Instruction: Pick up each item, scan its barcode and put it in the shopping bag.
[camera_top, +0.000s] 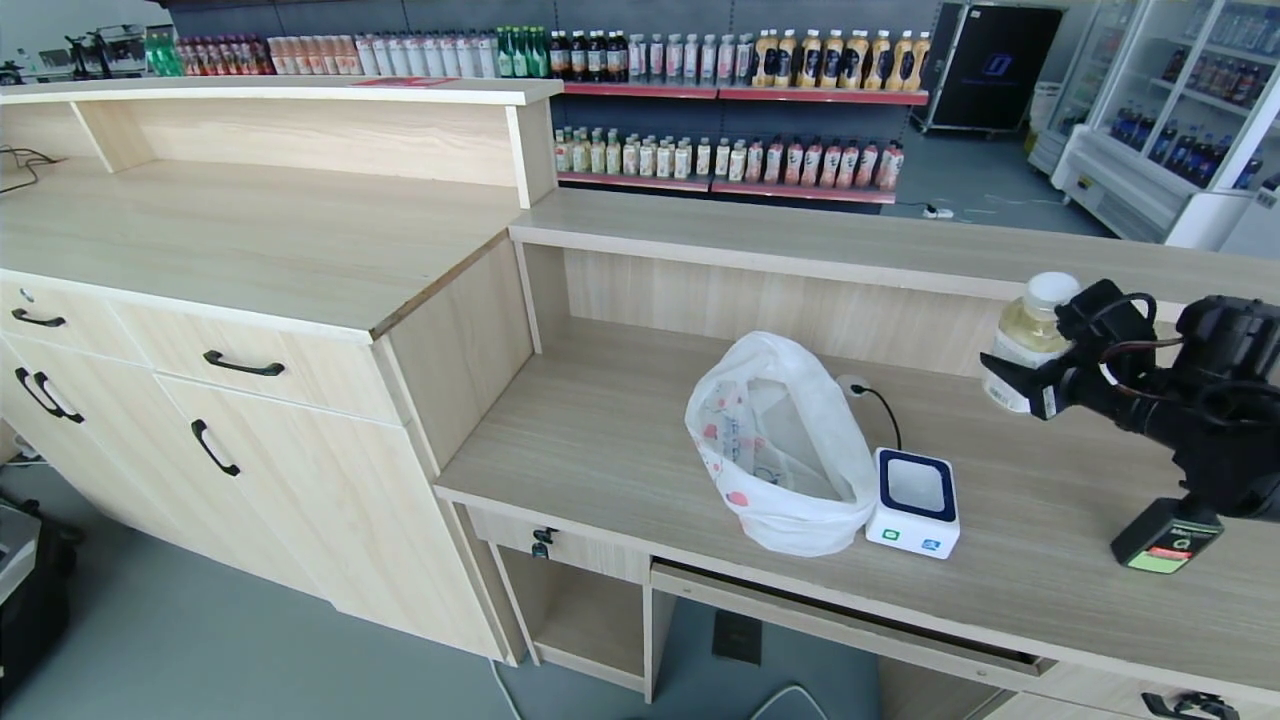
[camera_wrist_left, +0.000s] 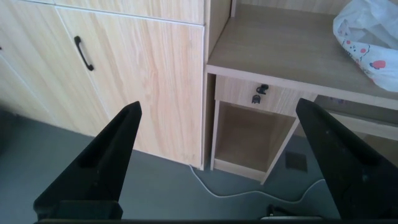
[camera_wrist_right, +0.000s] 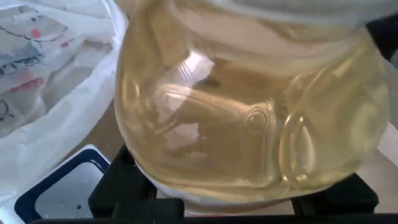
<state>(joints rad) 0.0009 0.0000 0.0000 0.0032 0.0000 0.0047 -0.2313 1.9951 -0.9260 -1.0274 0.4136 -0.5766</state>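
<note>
My right gripper (camera_top: 1015, 385) is shut on a clear bottle of pale yellow drink (camera_top: 1030, 335) with a white cap, held above the right part of the counter. Close up in the right wrist view, the bottle (camera_wrist_right: 249, 106) hangs to the right of the white scanner with its blue rim (camera_wrist_right: 59, 193) and the bag's edge (camera_wrist_right: 43, 81). The white plastic shopping bag (camera_top: 780, 440) stands open on the counter, with the scanner (camera_top: 913, 500) right beside it. My left gripper (camera_wrist_left: 217, 168) is open, raised in front of the counter's drawer and the cupboard doors.
A small black device with a green and red label (camera_top: 1165, 535) hangs under my right wrist. A raised wooden counter (camera_top: 250, 240) stands to the left. Shelves of bottles (camera_top: 720, 150) line the back wall. A black cable (camera_top: 885, 405) runs behind the scanner.
</note>
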